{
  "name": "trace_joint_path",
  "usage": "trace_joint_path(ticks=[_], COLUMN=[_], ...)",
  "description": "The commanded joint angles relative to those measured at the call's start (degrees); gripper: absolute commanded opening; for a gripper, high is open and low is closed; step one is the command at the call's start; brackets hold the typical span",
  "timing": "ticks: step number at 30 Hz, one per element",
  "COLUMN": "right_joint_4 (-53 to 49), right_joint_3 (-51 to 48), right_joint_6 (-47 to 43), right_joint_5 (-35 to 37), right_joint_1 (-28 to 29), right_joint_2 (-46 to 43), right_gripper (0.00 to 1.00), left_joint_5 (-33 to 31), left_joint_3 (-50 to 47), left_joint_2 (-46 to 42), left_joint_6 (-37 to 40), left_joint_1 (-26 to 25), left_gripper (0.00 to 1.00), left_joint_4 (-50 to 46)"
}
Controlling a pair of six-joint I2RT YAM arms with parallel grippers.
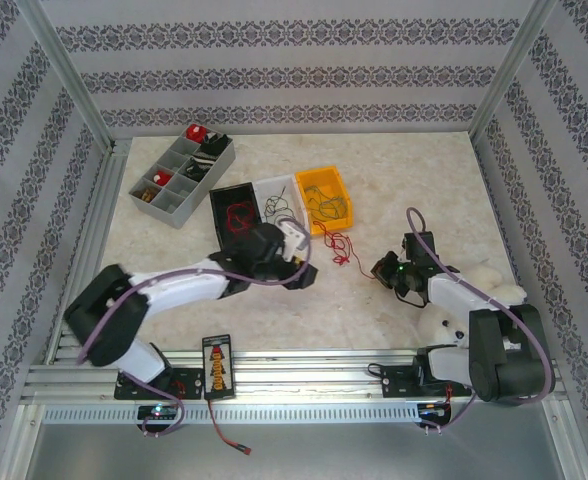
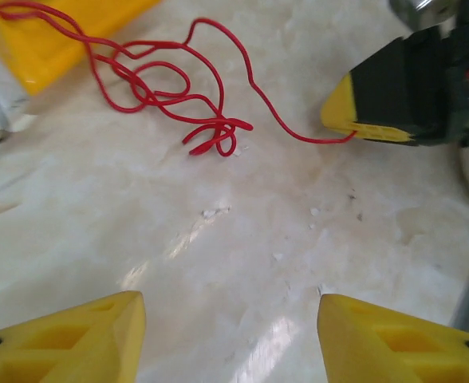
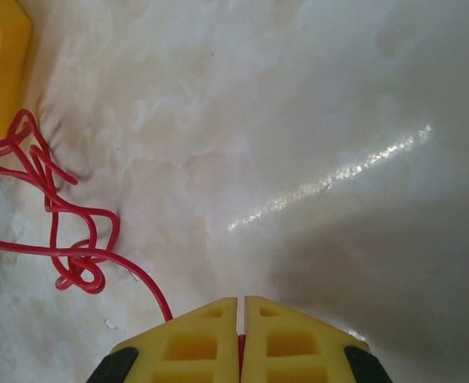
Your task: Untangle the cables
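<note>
looking down past my left tool (image 2: 230, 323), i see its two yellow fingers (image 2: 83, 339) standing wide apart. nothing sits between them, just the bare marbled surface (image 2: 242, 239) below. my right tool (image 3: 241, 307) is the opposite: its pads are pressed together and a red cable (image 3: 83, 255) runs straight into the seam between them, so it is pinching that cable's end.

from the pinch the red cable lies slack on the surface, bunches into a small loose knot, then spreads into wider loops. those loops reach the edge of the yellow bin (image 1: 317, 175). on the left wrist camera the right tool's yellow tip shows at the upper right, with the cable ending at it.

from above, both tools are low over the middle of the surface, well apart, with the red cable between them. the left one is close to the bins. the yellow bin holds a tangle of thin dark cables (image 1: 331, 207). just left of it is a white bin (image 1: 266, 186) with a few black strands, and against that a black tray (image 1: 220, 200) with a red loop inside. a grey divided box (image 1: 179, 200) sits further off at the far left.
</note>
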Motion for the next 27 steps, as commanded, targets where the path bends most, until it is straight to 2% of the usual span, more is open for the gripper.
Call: trace_joint_path(ticks=[1, 5, 11, 15, 19, 21, 24, 27], right_joint_4=[0.26, -0.27, -0.92, -1.21, -1.94, -2.55, -3.23, -3.98], right_joint_3=[-1.14, -0.76, -1.37, -1.65, -2.09, -2.21, -2.59, -2.62], right_joint_6=[0.46, 0.13, -0.42, -0.78, -1.00, -1.25, -1.36, -1.27], right_joint_5=[0.65, 0.19, 0.02, -0.68, -0.87, -0.89, -0.78, -0.71], right_joint_1=[0.38, 0.35, 0.25, 0.08, -0.10, -0.39, -1.38, -2.69], right_joint_2=[-0.65, -1.61, -3.15, -3.67, -5.11, -5.90, -7.05, -8.01], right_gripper=[0.00, 0.00, 0.00, 0.00, 0.00, 0.00, 0.00, 0.00], left_joint_5=[-8.88, -12.90, -11.54, -15.06, -16.15, -16.12, -14.82, -13.33], left_joint_3=[6.68, 13.44, 22.25, 26.21, 27.65, 27.08, 25.61, 23.61], left_joint_2=[7.73, 16.48, 25.96, 30.54, 32.61, 32.68, 32.28, 31.38], left_joint_6=[1.43, 0.21, 2.50, 2.63, 1.56, 0.68, -0.31, -1.05], left_joint_1=[-3.03, -3.83, -3.83, -3.83, -3.83, -3.83, -3.83, -3.83], left_gripper=[0.67, 0.73, 0.70, 0.66, 0.50, 0.46, 0.38, 0.25], left_joint_4=[5.06, 8.22, 7.81, 5.65, 3.17, 2.60, 2.14, 1.02])
